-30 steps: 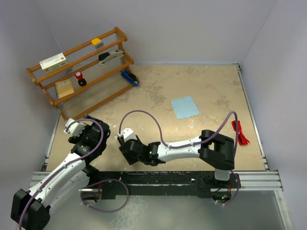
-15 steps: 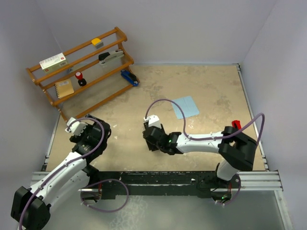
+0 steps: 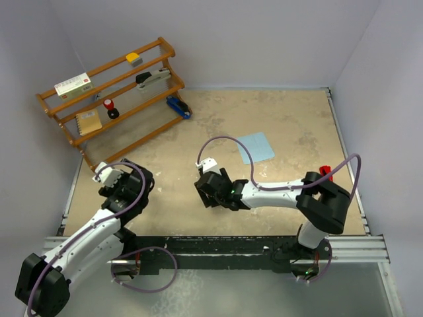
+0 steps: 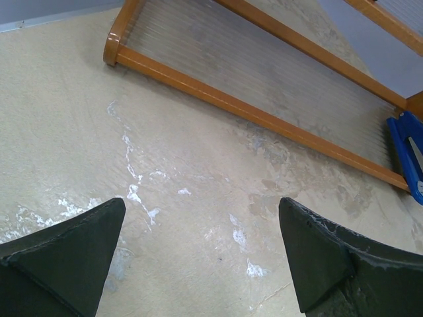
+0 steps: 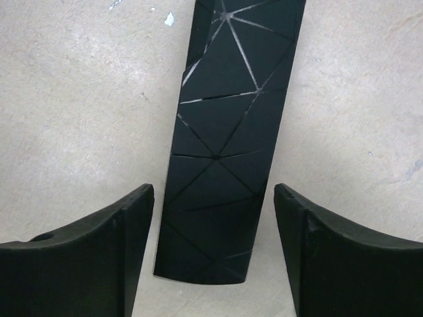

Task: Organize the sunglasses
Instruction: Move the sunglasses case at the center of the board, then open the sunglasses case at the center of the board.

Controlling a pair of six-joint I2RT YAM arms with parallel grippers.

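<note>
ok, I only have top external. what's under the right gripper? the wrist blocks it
Observer: The right wrist view shows a long black case lying flat on the table, between the fingers of the right gripper.
Operator: gripped?
Observer: No. The jaws stand apart, and a sliver of table shows on each side of the case.
Operator: left holding anything?
Observer: Nothing. The left gripper is open over bare table, facing the bottom rail of the wooden rack.

Wooden rack (image 4: 251, 112), pale blue cloth (image 3: 255, 147), black case (image 5: 231, 132)
</note>
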